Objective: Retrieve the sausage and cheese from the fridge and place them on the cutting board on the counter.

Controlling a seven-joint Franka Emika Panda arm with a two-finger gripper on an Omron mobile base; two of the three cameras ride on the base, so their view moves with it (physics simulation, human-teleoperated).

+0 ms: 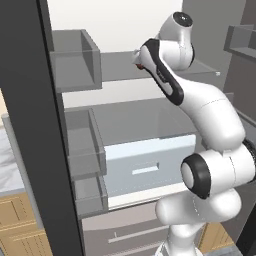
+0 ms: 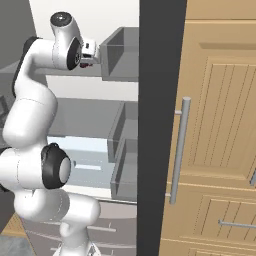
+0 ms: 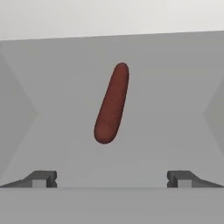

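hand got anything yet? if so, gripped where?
Nothing held. The hand is open, fingertips wide apart, and the sausage lies on the grey fridge shelf ahead of them, untouched.

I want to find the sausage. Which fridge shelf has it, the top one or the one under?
The top grey shelf, where the open claw points at the sausage. The lower shelf looks bare.

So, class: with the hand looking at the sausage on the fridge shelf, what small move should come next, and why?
Probably ease the open gripper forward along the shelf until its fingertips flank the sausage. The jaws stand wide with nothing between them, and the sausage lies ahead, centred and untouched.
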